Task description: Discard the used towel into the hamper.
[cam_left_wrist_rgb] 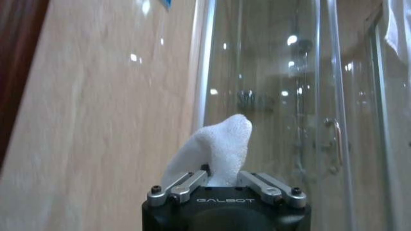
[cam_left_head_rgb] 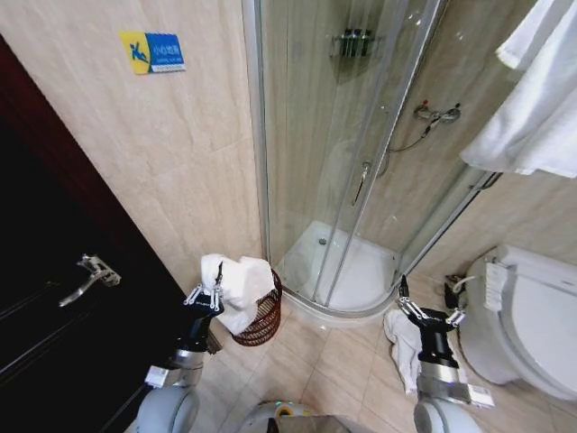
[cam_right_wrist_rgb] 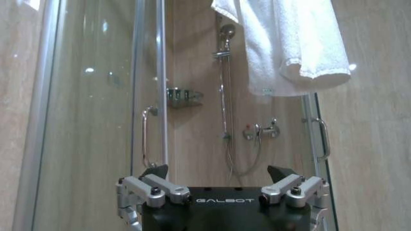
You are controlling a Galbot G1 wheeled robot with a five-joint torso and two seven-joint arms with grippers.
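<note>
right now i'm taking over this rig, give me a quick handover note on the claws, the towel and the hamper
Left claw: shut on the white towel, held up over the near rim of the hamper.
Right claw: open, holding nothing, raised near the toilet; another white cloth lies on the floor below it.
Hamper: on the floor by the corner of the shower enclosure, against the tiled wall.
Done: towel picked up and brought to the hamper.
Left: the towel is not yet released; it has to drop inside the hamper.
</note>
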